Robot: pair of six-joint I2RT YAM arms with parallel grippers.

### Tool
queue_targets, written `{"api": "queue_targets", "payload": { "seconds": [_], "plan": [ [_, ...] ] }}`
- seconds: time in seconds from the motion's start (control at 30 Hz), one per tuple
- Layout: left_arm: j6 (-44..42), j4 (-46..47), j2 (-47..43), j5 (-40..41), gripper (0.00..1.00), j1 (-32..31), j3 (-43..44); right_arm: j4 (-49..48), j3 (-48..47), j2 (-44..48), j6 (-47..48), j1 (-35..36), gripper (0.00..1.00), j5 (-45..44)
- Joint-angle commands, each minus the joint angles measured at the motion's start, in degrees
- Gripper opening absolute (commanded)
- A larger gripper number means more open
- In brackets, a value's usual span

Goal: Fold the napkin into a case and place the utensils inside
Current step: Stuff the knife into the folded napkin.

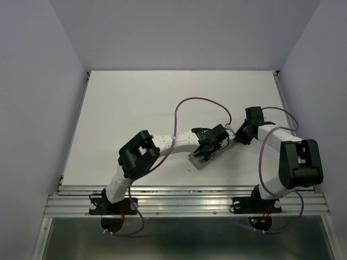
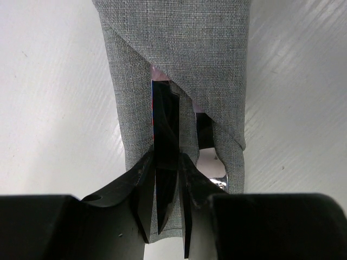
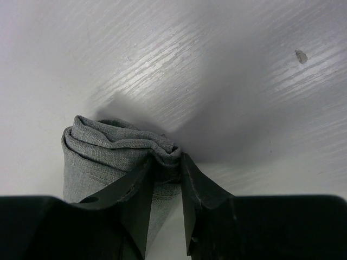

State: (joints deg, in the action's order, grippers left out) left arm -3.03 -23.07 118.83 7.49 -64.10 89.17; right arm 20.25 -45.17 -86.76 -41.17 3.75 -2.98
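The grey napkin (image 2: pixel 184 43) lies folded as a long narrow case (image 1: pixel 199 161) on the white table, just in front of the two grippers. My left gripper (image 2: pixel 166 160) is shut on a slim dark utensil (image 2: pixel 165 124) held edge-on, whose far end reaches under the case's diagonal flap. A second utensil's silver end (image 2: pixel 214 165) shows in a gap at the case's right side. My right gripper (image 3: pixel 165 162) is shut on the bunched end of the napkin (image 3: pixel 103 151). From above, the left gripper (image 1: pixel 207 145) and right gripper (image 1: pixel 232 136) stand close together over the cloth.
The white table (image 1: pixel 135 108) runs back to grey walls on three sides. An aluminium rail (image 1: pixel 184 203) lines the near edge. Purple cables (image 1: pixel 203 100) loop above both arms. A small dark speck (image 3: pixel 300 56) marks the tabletop.
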Motion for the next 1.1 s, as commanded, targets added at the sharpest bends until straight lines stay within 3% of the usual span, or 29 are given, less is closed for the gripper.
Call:
{"api": "queue_targets", "payload": {
  "seconds": [0.0,0.57,0.9,1.07],
  "plan": [
    [-1.02,0.04,-0.09,-1.07,0.26,0.46,3.2,-0.91,1.22,-0.34,0.83,0.03,0.31,1.84],
    [-1.1,-1.45,1.85,-3.0,0.27,1.25,7.16,-0.74,1.84,0.98,0.74,0.03,0.32,2.28],
    [-1.02,-2.42,1.94,-3.36,0.45,1.34,6.72,0.05,1.14,2.64,0.21,0.03,0.33,2.02],
    [-0.49,-3.47,0.71,-2.13,0.49,1.25,6.55,2.86,-0.8,5.46,-0.32,0.03,0.39,-0.09]
  ]
}}
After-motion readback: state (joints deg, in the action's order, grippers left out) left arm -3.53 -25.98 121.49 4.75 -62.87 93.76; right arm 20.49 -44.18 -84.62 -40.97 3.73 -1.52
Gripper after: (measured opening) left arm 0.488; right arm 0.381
